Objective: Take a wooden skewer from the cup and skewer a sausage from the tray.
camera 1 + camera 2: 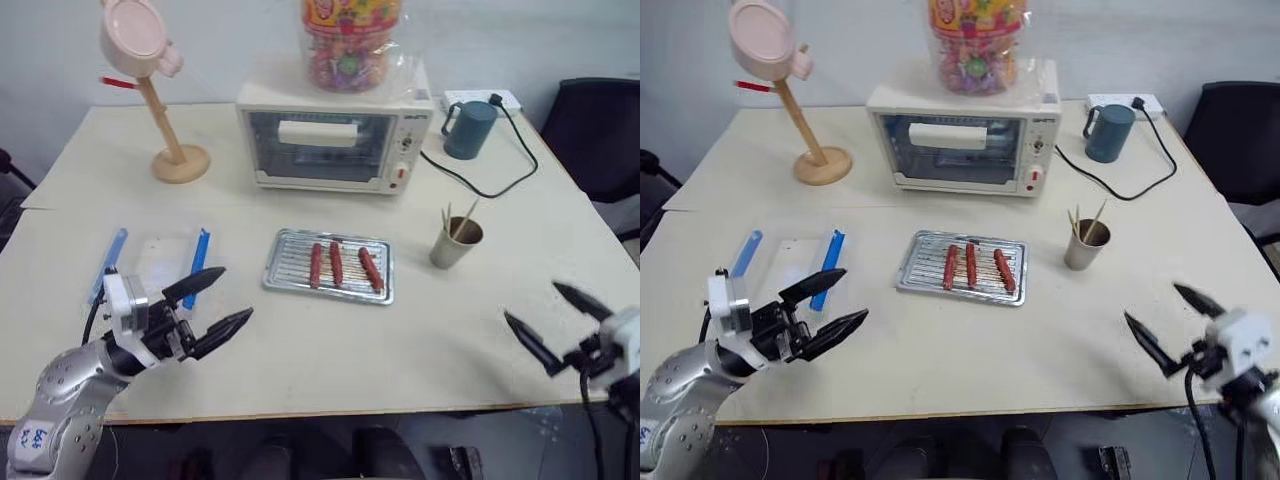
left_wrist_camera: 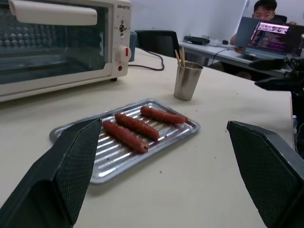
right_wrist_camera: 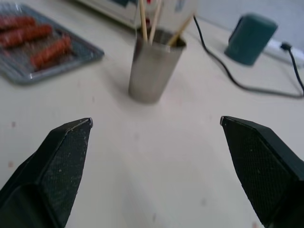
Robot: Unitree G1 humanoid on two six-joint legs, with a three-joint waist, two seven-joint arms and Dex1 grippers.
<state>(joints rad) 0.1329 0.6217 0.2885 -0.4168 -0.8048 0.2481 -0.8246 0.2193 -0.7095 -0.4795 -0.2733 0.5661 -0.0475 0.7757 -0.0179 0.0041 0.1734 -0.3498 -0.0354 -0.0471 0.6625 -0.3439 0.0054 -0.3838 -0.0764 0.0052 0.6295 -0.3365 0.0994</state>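
A shiny silver tray (image 1: 283, 272) lies in the middle of the table with three reddish-brown sausages (image 1: 337, 265) side by side on it. To its right stands the grey-beige cup (image 1: 455, 243) with three wooden skewers (image 1: 463, 220) sticking out. My left gripper (image 1: 220, 298) hovers open over the table's near left, left of the tray, with nothing between its fingers. My right gripper (image 1: 560, 318) is open and empty at the near right edge, in front of the cup (image 3: 151, 69). The sausages (image 2: 138, 126) lie ahead of the left fingers (image 2: 71, 166).
A white toaster oven (image 1: 335, 135) with a bagged jar on top stands behind the tray. A teal mug (image 1: 470, 128) and black cable (image 1: 480, 185) lie at the back right. A clear box with blue clips (image 1: 155, 258) sits by my left gripper. A wooden stand with a pink cup (image 1: 150, 90) is back left.
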